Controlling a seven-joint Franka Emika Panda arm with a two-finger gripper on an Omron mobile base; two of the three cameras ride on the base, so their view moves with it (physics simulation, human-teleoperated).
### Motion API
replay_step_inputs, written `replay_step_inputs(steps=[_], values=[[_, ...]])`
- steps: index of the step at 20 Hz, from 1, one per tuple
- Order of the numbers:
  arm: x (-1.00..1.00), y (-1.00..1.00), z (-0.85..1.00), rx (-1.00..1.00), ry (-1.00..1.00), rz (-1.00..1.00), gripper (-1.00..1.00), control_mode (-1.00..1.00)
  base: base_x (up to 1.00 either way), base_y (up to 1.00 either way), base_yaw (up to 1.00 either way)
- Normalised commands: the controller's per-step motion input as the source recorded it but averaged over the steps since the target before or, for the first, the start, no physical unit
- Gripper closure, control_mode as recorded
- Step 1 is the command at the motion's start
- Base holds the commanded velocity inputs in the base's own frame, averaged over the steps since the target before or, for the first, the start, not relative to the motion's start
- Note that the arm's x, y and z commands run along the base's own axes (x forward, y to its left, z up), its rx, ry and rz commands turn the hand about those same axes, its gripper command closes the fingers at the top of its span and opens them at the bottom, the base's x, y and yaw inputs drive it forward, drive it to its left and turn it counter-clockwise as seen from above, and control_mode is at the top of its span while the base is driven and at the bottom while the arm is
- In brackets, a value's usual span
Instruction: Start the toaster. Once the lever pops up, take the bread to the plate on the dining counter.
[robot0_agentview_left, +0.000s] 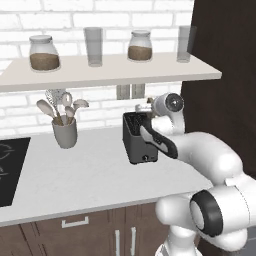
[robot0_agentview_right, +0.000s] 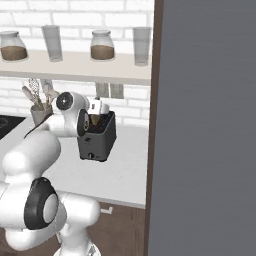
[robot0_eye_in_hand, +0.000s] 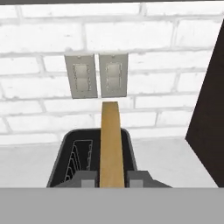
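Claw (robot0_eye_in_hand: 112, 178): gripping the bread (robot0_eye_in_hand: 111, 144) edgewise above the black toaster (robot0_eye_in_hand: 94, 157), which is sitting on the white worktop (robot0_agentview_left: 75, 180); legible writing: none.

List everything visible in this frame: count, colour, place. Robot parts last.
toaster: one, black, on the white counter by the dark wall panel
bread: one tan slice, standing up out of a toaster slot, between the fingers
counter: one, white top, wood cabinets below
cooktop: one, black, at the counter's left end
utensil holder: one, grey, holding pale spoons, left of the toaster
shelf: one, pale, above the counter
jars: two, clear with brown contents, on the shelf
glasses: two, clear, on the shelf
wall outlets: two, grey, on the white brick behind the toaster
gripper: one, closed on the bread above the toaster
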Motion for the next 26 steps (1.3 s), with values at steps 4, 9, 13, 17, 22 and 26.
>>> replay_step_inputs(steps=[4,9,13,17,22,26], values=[[-0.76,0.00,0.63,0.00,-0.09,0.04,1.00,-1.00,0.00,0.00,0.00],[-0.95,0.00,0.75,0.01,0.01,0.05,1.00,-1.00,0.00,0.00,0.00],[-1.00,0.00,0.51,0.01,0.01,0.03,1.00,-1.00,0.00,0.00,0.00],[-1.00,0.00,0.16,0.00,0.01,0.00,1.00,-1.00,0.00,0.00,0.00],[-1.00,0.00,0.24,0.00,0.00,0.00,1.00,-1.00,0.00,0.00,0.00],[-1.00,0.00,0.13,0.00,0.02,0.00,1.00,-1.00,0.00,0.00,0.00]])
